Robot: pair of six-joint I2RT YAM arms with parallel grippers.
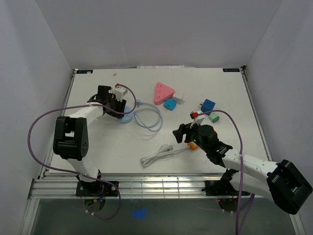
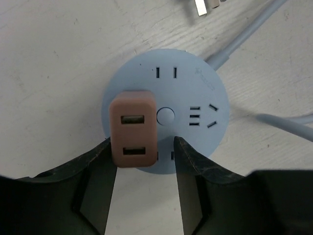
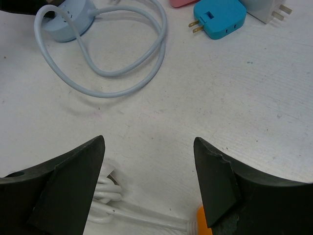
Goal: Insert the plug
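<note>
One brown plug (image 2: 133,129) sits on round blue socket (image 2: 195,93), long axis vertical in frame | left gripper (image 2: 143,144) nearer, jaws parted astride it, unclamped | right gripper (image 3: 149,142) wide, empty

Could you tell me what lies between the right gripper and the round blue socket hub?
A looped pale blue cable lies on the table between the right gripper and the socket hub, seen in the right wrist view.

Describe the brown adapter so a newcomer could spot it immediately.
Look at the left side of the white table, where a round blue socket hub sits. On its face is the brown adapter, the only brown block, showing two rectangular ports.
</note>
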